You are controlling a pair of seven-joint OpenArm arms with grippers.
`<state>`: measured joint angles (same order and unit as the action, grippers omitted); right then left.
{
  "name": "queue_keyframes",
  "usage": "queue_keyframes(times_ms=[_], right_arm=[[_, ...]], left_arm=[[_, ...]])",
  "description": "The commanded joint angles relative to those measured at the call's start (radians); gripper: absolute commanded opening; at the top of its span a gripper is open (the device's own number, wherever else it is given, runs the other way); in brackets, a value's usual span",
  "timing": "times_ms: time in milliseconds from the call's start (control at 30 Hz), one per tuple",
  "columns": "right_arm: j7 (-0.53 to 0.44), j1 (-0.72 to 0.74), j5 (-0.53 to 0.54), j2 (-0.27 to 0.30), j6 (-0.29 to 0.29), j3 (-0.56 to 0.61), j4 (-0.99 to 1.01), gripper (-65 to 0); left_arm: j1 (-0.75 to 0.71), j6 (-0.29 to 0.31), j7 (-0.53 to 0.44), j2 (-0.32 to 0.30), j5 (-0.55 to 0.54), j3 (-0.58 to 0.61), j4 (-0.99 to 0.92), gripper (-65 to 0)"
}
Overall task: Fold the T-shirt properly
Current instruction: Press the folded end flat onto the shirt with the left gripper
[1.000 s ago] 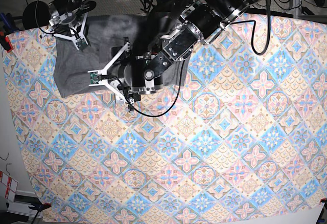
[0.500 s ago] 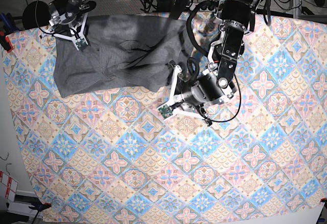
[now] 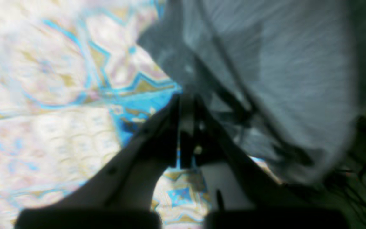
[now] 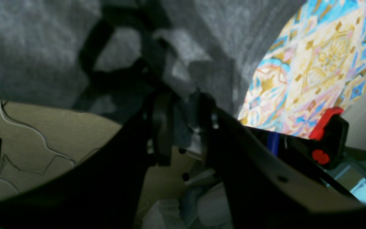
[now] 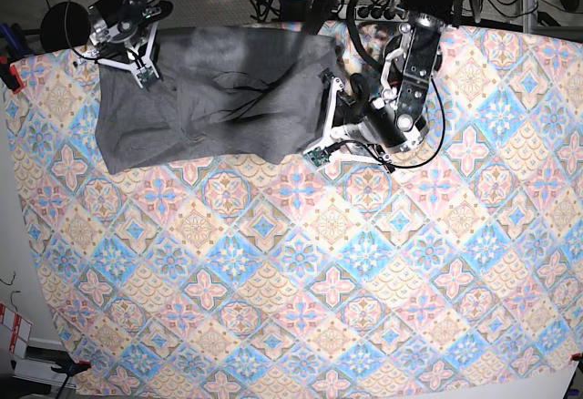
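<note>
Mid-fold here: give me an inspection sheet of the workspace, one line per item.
Surface: patterned tablecloth, lying flat.
Job's things: T-shirt at the far left corner, wrinkled, not folded.
Clutter: nothing seen on the cloth.
Grippers: left gripper shut at the T-shirt's near right edge; grip unclear through blur. Right gripper part open on the T-shirt's far left corner.
Cables: black cable looping off the left arm; more beyond the far edge.
Surroundings: red clamp at the table edge.

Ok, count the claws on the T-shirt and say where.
2. The left claw is shut at one side edge of the T-shirt; the right claw pinches the far corner on the opposite side.
</note>
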<state>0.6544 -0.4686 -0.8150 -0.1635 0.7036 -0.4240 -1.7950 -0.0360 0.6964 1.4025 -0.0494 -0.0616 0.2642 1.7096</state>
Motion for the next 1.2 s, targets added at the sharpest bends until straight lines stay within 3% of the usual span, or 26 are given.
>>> queue_keyframes(times_ms=[0,133,367,633,967,1167], right_arm=[[-0.002,-0.002,-0.010,0.006,-0.005,-0.006,-0.015,-50.6],[-0.002,-0.002,-0.010,0.006,-0.005,-0.008,-0.015,-50.7],[-0.002,-0.002,-0.010,0.006,-0.005,-0.008,-0.015,-50.7],[-0.002,-0.003,-0.011,0.006,-0.005,-0.008,-0.015,-50.7],[-0.002,-0.003,-0.011,0.006,-0.005,-0.009,-0.013,-50.7],[-0.002,-0.003,-0.011,0.006,-0.005,-0.009,-0.013,-50.7]], left_arm=[[0.014,0.002,-0.030,0.009,-0.020,0.001,-0.004,-65.0],[0.009,0.002,-0.091,0.009,-0.022,0.001,-0.013,-65.0],[0.037,0.002,-0.090,0.085,-0.017,0.008,-0.029,-65.0],[0.100,0.002,-0.094,0.121,-0.022,0.066,-0.228,-65.0],[0.100,0.002,-0.085,0.118,-0.013,0.062,0.023,-65.0],[0.083,0.002,-0.076,0.084,-0.011,0.068,0.034,-65.0]])
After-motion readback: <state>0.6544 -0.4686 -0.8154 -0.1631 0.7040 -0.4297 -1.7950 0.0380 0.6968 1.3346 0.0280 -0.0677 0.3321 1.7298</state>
